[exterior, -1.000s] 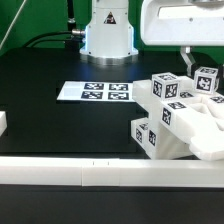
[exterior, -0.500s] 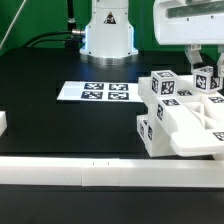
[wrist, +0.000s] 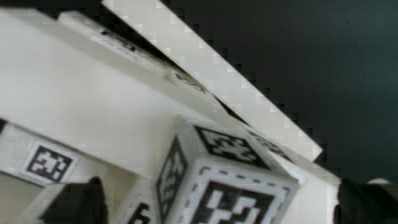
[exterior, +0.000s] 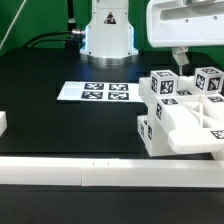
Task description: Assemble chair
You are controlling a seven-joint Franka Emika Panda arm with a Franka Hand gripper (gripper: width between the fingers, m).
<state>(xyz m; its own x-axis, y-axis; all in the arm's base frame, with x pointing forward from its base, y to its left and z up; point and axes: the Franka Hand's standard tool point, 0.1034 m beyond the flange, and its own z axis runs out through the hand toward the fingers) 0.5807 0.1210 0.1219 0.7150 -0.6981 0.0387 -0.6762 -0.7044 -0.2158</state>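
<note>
The chair's white tagged pieces stand joined at the exterior view's right: a notched block [exterior: 176, 128] with two tagged cubes on top, one cube [exterior: 165, 86] to the left and one [exterior: 210, 80] to the right. My gripper [exterior: 200, 66] hangs just above them, with one finger [exterior: 180, 60] showing between the cubes. In the wrist view a tagged cube [wrist: 240, 185] sits between my dark fingers [wrist: 79, 200], with a gap on each side. The gripper [wrist: 228, 202] is open and holds nothing.
The marker board [exterior: 93, 92] lies flat on the black table in the middle. A long plain white rail [exterior: 90, 172] runs along the front edge. A small white piece [exterior: 3, 122] shows at the left edge. The robot base [exterior: 108, 35] stands at the back.
The gripper opened. The joined chair pieces went from angled toward the front right to sitting more straight.
</note>
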